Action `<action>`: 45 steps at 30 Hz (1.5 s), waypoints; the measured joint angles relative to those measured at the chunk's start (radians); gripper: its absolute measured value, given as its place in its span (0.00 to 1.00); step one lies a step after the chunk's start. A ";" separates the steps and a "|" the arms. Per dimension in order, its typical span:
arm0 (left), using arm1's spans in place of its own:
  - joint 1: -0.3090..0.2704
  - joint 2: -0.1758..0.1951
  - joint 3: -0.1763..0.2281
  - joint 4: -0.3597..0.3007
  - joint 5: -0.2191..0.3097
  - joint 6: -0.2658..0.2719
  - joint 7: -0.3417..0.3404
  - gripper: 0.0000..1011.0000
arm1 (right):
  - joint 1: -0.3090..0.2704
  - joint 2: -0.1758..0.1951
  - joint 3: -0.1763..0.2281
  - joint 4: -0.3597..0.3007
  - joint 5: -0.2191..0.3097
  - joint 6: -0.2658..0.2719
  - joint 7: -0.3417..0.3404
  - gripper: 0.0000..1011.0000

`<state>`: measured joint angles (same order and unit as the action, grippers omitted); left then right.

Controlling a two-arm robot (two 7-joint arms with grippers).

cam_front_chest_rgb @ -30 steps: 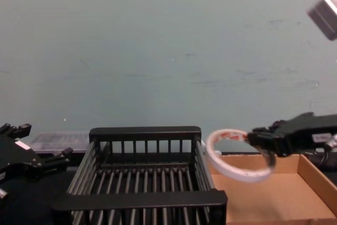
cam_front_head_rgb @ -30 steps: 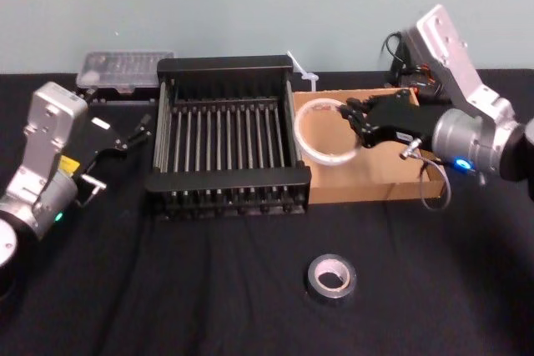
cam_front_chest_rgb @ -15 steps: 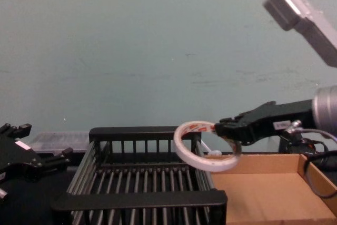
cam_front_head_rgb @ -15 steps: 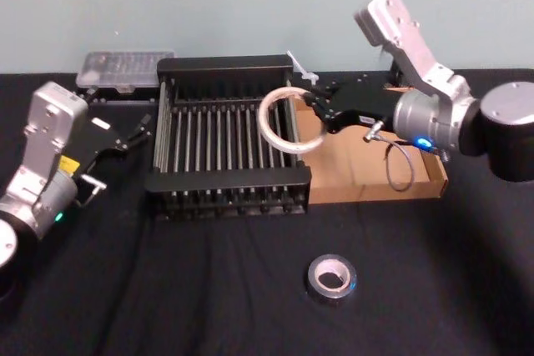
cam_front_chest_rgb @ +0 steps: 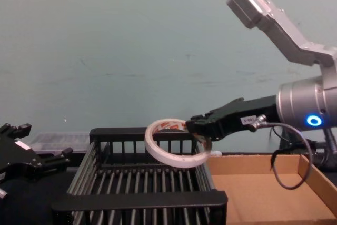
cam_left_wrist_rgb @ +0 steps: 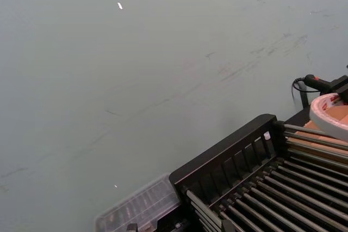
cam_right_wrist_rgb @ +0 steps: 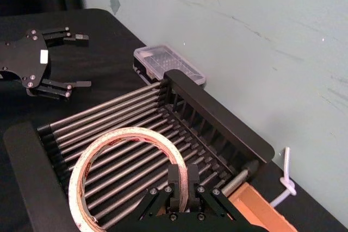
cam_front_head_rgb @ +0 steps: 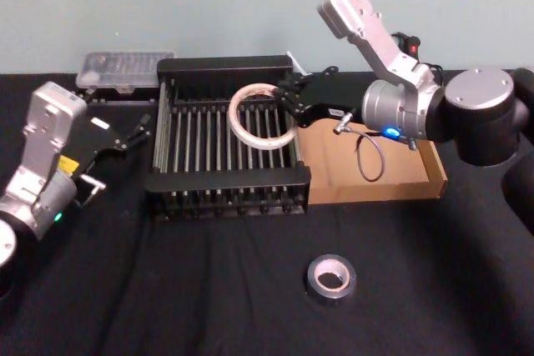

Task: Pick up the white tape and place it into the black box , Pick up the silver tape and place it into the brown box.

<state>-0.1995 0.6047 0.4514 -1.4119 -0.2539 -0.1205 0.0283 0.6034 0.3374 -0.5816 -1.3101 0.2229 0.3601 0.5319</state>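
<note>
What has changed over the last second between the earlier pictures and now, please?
The right gripper, shut on the white tape, carried it to the robot's left, from above the brown box to above the black box, held in the air. The silver tape stayed on the table; the left gripper stayed parked, open, beside that box.

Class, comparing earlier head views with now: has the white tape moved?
Yes. Held in the right pincer, the white tape moved toward the robot's left, from over the brown box to over the black box. Left pincer sits parked.
</note>
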 joint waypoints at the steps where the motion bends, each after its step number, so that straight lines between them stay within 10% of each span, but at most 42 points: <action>1: 0.000 0.000 0.000 0.000 0.000 0.000 0.000 0.99 | 0.002 -0.002 -0.001 0.003 0.000 -0.001 0.000 0.09; 19: 0.000 0.000 0.000 0.000 0.000 0.000 0.000 0.99 | 0.004 -0.007 -0.001 0.009 0.000 -0.005 -0.002 0.09; 45: 0.000 0.000 0.000 0.000 0.000 0.000 0.000 0.99 | 0.002 -0.005 0.000 0.005 0.001 -0.003 -0.002 0.86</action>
<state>-0.1995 0.6047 0.4514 -1.4120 -0.2539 -0.1205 0.0283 0.6056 0.3326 -0.5817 -1.3047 0.2240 0.3576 0.5294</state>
